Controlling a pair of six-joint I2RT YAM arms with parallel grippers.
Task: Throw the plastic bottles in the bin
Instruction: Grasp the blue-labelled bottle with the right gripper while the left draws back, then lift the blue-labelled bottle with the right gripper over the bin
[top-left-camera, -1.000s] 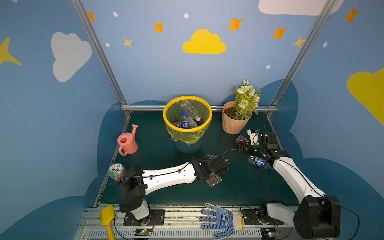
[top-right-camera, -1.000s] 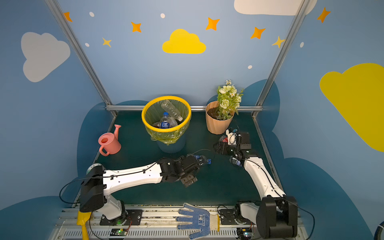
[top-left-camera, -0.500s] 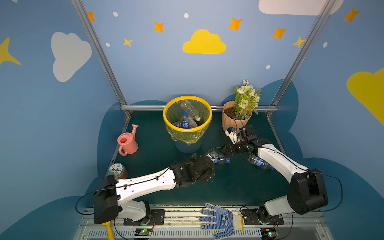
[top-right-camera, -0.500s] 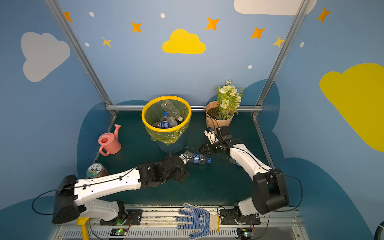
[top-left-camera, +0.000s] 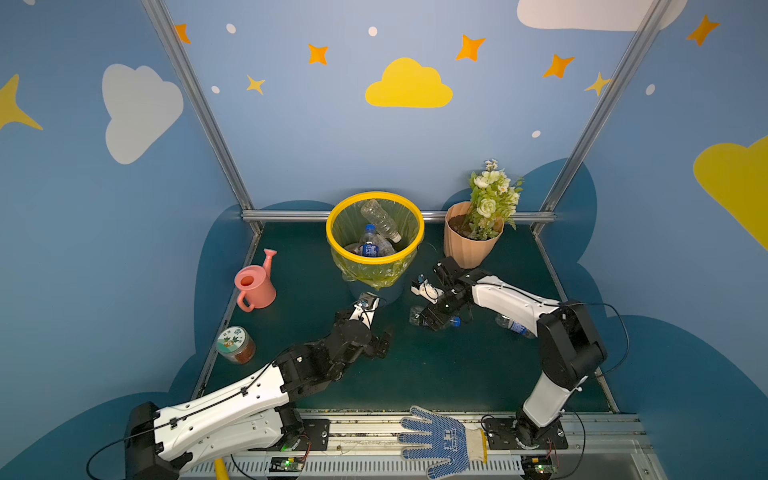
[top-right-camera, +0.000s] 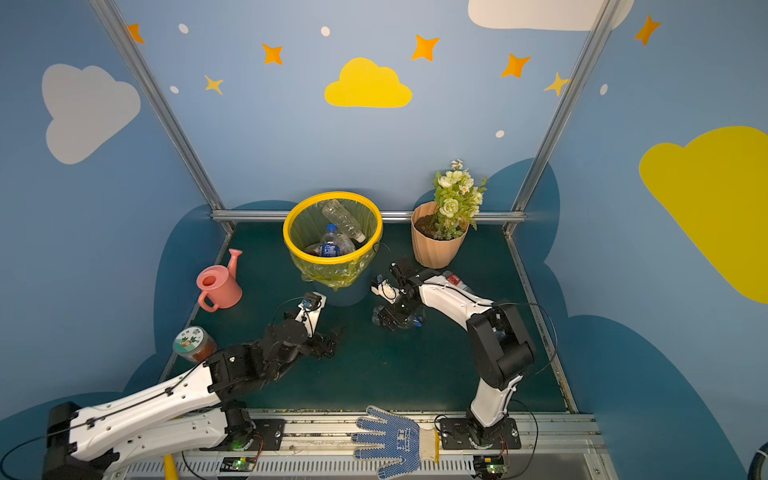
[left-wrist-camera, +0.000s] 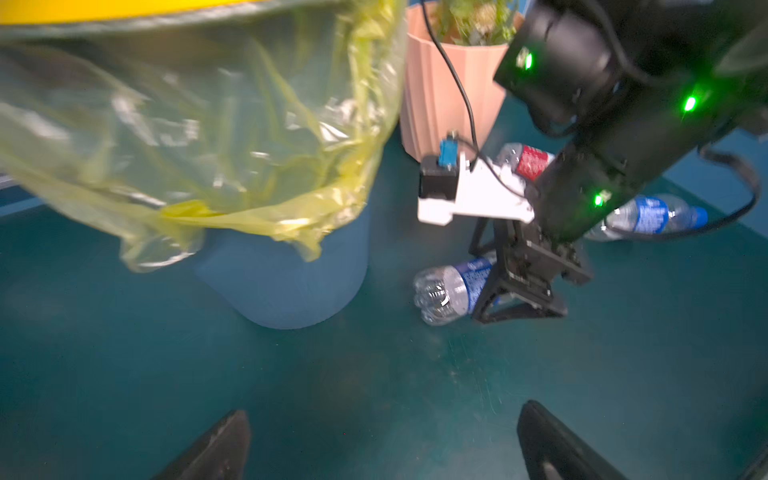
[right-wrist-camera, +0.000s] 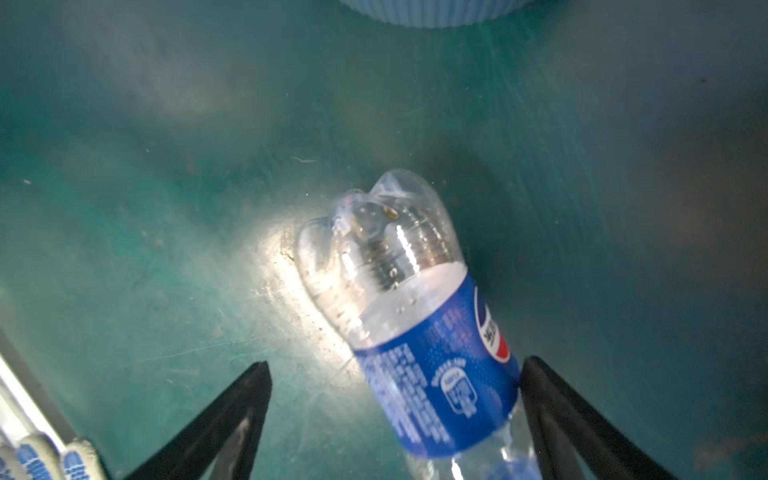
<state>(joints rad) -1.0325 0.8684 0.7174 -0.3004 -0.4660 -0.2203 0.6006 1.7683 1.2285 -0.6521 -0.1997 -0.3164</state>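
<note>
my right claw (right-wrist-camera: 395, 362) stands wide open over a blue-labelled pepsi bottle (right-wrist-camera: 415, 316) lying on the green mat (top-left-camera: 436, 374), just in front of the bin (top-left-camera: 374, 260). its fingers straddle the bottle without clamping it. my left claw (left-wrist-camera: 382, 409) gapes empty nearby. other bottles (top-left-camera: 379, 218) lie inside the bin.

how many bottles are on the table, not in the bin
3. A blue-label bottle lies between the fingers of the open right hand; a second blue one lies half hidden under the right arm; a red-label bottle lies by the flowerpot. The arms may hide more.
</note>
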